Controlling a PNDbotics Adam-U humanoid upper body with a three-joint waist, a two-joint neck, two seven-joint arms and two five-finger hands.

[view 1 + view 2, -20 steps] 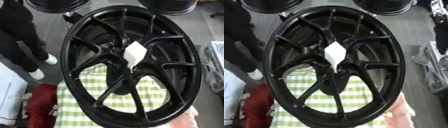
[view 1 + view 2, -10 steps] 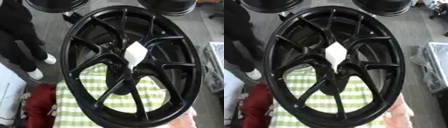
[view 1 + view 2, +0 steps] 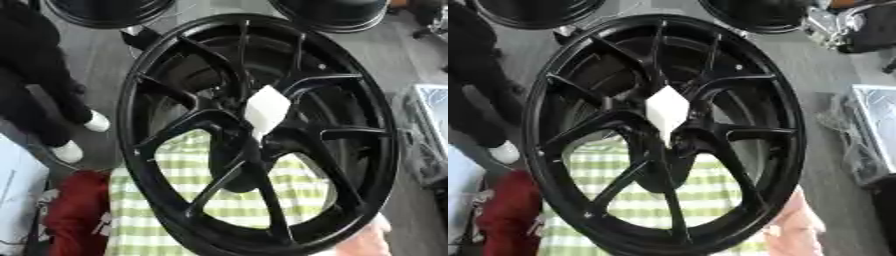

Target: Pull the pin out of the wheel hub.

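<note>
A large black spoked wheel hub (image 3: 175, 65) fills the middle of both views, tilted with its face toward me. At its centre a white diamond-shaped piece, the pin (image 3: 667, 110), sticks out where the spokes meet. Its lower tip narrows into the dark centre bore (image 3: 674, 145). Neither of my hands shows in either view, and nothing is touching the pin.
The hub rests over a green and white checked cloth (image 3: 166, 215). A red bundle (image 3: 74, 215) lies at lower left and a pale pink shape (image 3: 794, 227) at lower right. More black rims (image 3: 105, 10) lie behind. A person in black (image 3: 35, 90) stands at left. Grey trays (image 3: 872, 125) sit at right.
</note>
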